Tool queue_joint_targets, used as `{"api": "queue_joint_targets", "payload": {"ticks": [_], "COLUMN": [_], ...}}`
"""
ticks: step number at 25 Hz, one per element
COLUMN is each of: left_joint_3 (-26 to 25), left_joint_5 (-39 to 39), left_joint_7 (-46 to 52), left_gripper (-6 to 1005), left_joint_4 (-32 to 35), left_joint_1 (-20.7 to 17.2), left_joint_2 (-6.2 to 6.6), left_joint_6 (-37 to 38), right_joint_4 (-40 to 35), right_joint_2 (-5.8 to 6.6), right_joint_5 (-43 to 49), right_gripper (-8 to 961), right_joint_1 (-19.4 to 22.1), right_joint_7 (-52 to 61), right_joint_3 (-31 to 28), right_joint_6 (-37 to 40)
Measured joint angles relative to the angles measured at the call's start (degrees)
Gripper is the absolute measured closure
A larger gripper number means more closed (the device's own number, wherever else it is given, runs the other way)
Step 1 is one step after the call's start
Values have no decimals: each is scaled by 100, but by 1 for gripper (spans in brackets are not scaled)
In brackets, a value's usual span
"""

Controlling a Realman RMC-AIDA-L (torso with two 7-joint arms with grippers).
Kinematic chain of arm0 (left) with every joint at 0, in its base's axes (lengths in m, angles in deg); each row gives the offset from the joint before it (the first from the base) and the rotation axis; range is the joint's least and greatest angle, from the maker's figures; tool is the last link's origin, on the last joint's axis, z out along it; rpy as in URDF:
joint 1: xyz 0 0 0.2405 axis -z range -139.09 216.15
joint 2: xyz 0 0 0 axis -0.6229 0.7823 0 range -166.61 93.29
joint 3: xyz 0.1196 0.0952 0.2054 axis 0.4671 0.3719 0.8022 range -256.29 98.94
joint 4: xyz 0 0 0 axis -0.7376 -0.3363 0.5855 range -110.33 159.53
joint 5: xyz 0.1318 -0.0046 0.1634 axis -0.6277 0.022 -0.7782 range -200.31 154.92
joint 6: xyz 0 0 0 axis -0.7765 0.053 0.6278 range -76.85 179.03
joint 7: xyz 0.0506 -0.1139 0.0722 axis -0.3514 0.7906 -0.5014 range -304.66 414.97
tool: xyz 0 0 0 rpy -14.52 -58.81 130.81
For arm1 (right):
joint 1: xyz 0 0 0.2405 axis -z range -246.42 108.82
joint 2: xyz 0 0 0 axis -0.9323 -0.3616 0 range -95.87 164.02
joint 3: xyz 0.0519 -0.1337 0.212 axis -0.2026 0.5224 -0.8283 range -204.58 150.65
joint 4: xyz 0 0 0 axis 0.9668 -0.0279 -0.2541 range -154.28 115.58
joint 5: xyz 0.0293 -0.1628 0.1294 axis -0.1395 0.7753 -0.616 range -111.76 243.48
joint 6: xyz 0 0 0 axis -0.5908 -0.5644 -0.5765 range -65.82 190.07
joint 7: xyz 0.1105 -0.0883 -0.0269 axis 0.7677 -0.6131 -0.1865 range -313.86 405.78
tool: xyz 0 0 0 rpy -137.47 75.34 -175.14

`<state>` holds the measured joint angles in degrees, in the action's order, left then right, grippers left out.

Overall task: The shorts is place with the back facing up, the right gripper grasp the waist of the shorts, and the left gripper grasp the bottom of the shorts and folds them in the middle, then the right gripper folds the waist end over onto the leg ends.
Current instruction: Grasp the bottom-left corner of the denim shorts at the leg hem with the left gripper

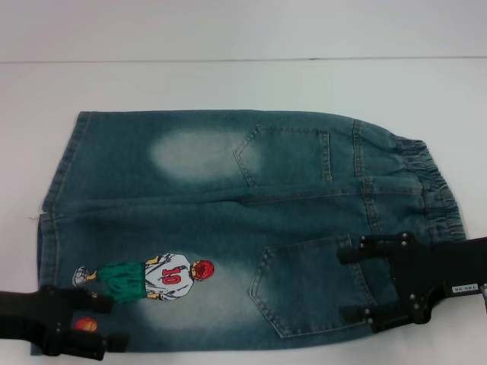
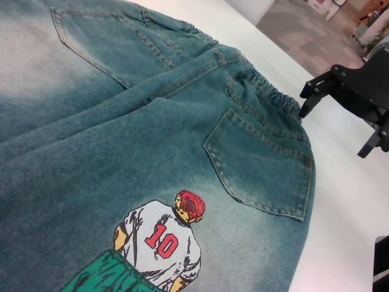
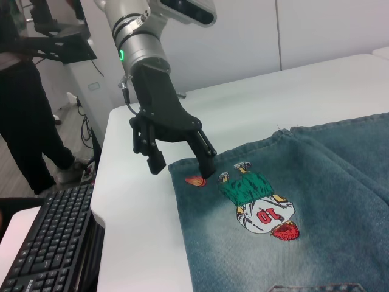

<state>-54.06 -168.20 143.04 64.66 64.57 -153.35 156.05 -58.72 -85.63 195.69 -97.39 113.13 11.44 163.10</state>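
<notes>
Both claws spread wide over the shorts (image 1: 228, 228), right gripper (image 1: 369, 281) at the waist end (image 1: 434, 190), left gripper (image 1: 103, 323) at the bottom of the shorts (image 1: 49, 258) — next they must pinch

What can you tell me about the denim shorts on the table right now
The shorts are blue washed denim with pale faded patches, lying flat and unfolded, back up, on the white table. Two back pockets, gathered elastic waist toward the robot's right, embroidered number 10 player near the hem. The open left gripper straddles the hem corner beside the orange ball.
</notes>
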Motion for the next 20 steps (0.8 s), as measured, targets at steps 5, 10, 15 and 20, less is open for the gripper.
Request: {"api": "queue_joint_targets", "payload": {"ticks": [5,10,15,20], "left_joint_3": [-15,27,13,9], "left_joint_5": [0,-117,-564,-1227], "left_joint_7": [561,1628,2545,3131], "left_gripper": [70,71,72,73], "left_joint_4": [379,1112,1571,1789], "left_joint_1": [-9,-14,49,150], "left_joint_2": [-2,3,94,149], "left_joint_6": [48,340,570,663], "right_joint_4": [0,-29,-50,-58], "right_joint_2": [4,10,9,13], "right_joint_5": [-4,-6,0,19], "right_gripper": [72,72,71,72], "right_joint_1": [5,-3,-42,-59], "right_joint_7": [-1,-5,53,76], "right_joint_3": [0,0,0,0], "right_joint_6": [-8,-35,-53,-78]}}
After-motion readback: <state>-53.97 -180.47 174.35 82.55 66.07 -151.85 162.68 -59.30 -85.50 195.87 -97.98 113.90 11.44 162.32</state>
